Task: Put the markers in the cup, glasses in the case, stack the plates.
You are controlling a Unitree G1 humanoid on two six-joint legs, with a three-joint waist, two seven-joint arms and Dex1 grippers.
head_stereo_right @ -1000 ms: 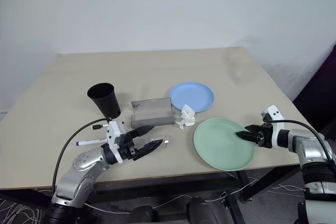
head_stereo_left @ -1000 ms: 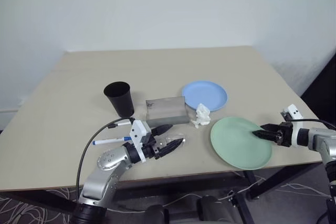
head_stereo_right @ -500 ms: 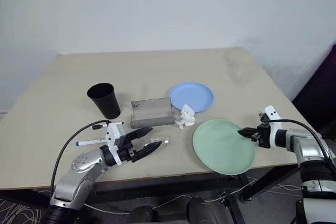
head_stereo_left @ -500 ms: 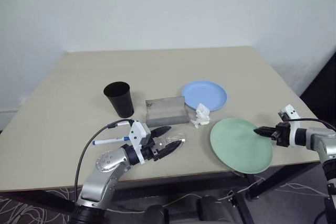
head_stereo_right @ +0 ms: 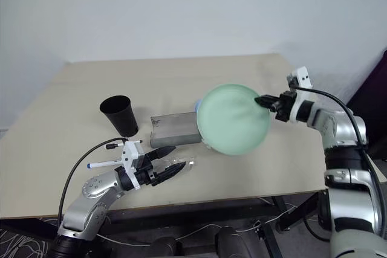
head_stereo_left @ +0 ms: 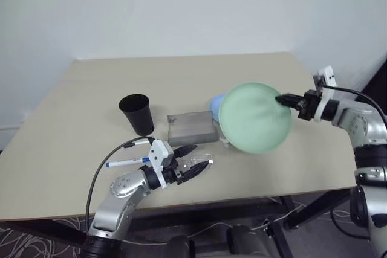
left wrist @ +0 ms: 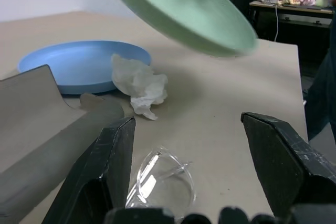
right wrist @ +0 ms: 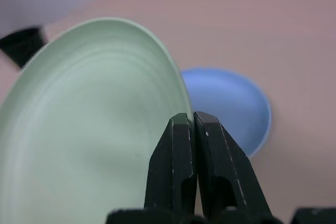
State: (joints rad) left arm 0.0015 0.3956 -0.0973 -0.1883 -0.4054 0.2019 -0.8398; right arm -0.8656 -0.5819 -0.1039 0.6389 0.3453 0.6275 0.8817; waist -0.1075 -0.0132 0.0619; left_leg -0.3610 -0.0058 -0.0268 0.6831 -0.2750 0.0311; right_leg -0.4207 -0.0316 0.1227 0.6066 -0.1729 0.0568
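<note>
Pinching the mint green plate point(head_stereo_left: 254, 118) by its rim, the right hand point(head_stereo_left: 282, 99) holds it tilted in the air above the blue plate point(right wrist: 231, 106), presumably for stacking. At the counter's point(head_stereo_left: 181, 77) 7 o'clock, the left hand point(head_stereo_left: 198, 157) hangs spread around the glasses point(left wrist: 160, 182), apparently readied to grasp them.

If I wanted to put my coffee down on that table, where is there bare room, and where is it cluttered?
The far half of the table, behind the black cup and grey case, is bare, and so is the near right corner. The middle is crowded: case, blue plate, tissue wad, and the green plate held above them. Near the left hand lie glasses and markers.
</note>
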